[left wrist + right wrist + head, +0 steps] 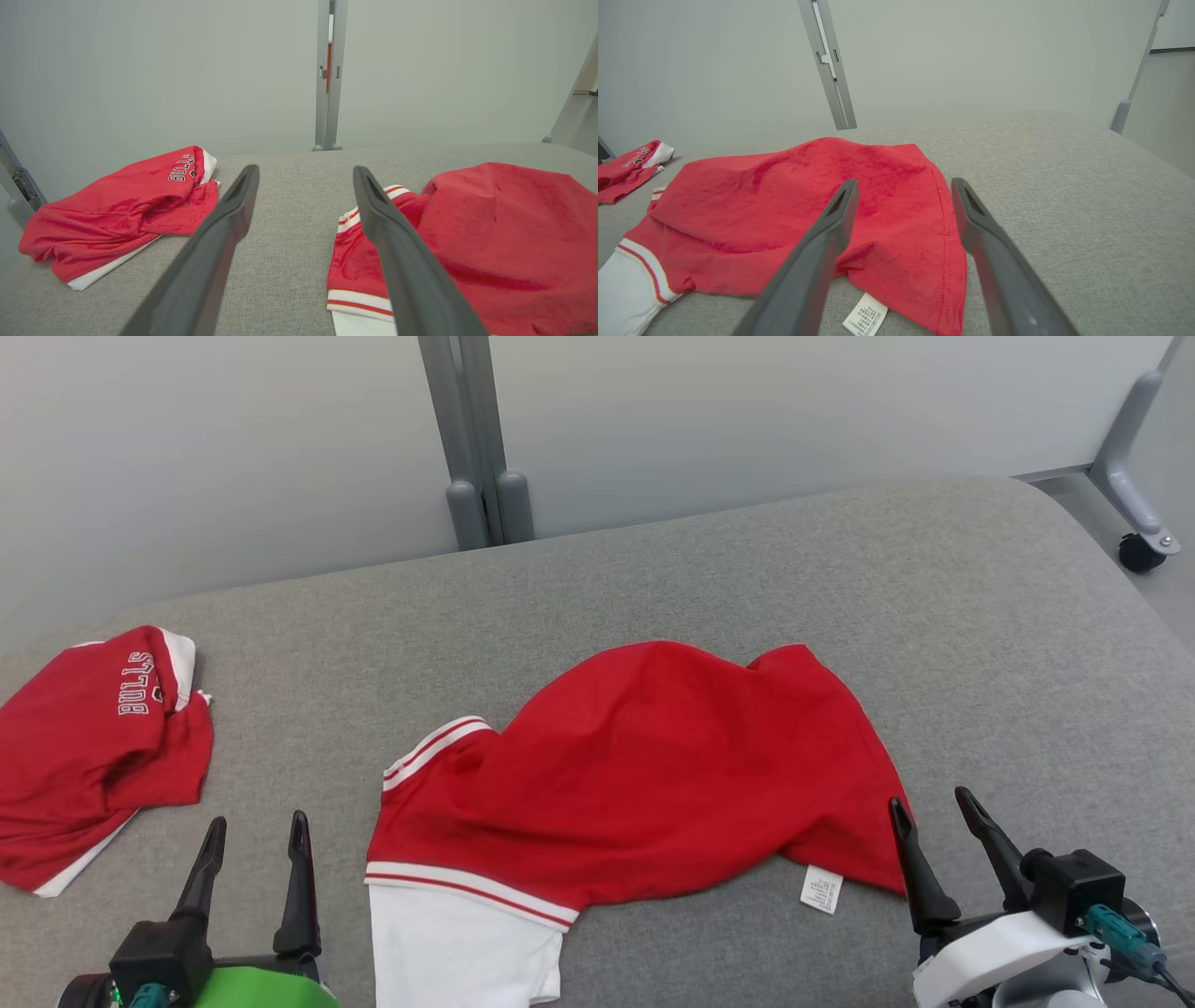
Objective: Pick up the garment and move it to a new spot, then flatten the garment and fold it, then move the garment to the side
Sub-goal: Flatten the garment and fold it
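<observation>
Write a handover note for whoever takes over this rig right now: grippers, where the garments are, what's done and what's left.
Left gripper: open, empty, over the grey surface, left of the red and white garment.
Right gripper: open, empty, by that garment's right edge.
Garment: mid-surface, rumpled, care label showing.
Second red garment: bundled at far left, apparently already set aside.
Done: garment laid down, it seems. Left: flatten, fold, move aside.

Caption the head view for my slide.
Open left gripper and open right gripper flank a rumpled red-and-white garment on a grey cushion, a red Bulls garment bunched at left.
</observation>
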{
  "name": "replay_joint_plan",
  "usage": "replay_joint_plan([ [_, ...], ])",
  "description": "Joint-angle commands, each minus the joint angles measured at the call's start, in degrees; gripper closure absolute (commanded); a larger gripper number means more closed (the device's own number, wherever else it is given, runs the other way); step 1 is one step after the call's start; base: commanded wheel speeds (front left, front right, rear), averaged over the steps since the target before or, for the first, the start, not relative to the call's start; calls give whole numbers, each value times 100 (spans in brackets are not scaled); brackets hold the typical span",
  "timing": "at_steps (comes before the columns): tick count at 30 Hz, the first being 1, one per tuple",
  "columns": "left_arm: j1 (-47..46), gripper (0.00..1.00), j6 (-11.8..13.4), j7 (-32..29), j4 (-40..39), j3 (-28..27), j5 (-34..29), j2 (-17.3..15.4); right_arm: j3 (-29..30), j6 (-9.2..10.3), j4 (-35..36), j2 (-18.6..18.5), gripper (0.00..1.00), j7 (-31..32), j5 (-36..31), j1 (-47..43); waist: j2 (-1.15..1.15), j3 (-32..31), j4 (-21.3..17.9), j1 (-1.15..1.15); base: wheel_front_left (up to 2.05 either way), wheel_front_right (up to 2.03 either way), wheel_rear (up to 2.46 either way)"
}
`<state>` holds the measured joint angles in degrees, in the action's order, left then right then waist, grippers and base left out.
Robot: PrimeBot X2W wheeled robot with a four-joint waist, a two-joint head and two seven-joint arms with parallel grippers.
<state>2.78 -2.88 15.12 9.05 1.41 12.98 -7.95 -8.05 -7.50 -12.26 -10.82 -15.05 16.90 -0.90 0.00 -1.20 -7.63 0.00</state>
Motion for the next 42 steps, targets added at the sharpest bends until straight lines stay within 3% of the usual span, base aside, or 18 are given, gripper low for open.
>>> replay_joint_plan([
  [1,129,0,-73,3,-6,-79,-89,23,18,2,46,-18,0,-19,-46,-69,0,-36,-8,0,0,0,0],
  [8,287,0,-320,3,-41,-352,-125,124,53,2,176,-26,0,-19,-107,-134,0,-114,49,0,0,0,0],
  [15,322,0,-407,3,9,-424,-215,229,30,2,290,-25,0,-19,-168,-182,0,-136,145,0,0,0,0],
  [42,199,0,-465,3,244,-457,-332,330,-50,2,275,21,0,-19,-149,-134,0,-138,271,0,0,0,0],
])
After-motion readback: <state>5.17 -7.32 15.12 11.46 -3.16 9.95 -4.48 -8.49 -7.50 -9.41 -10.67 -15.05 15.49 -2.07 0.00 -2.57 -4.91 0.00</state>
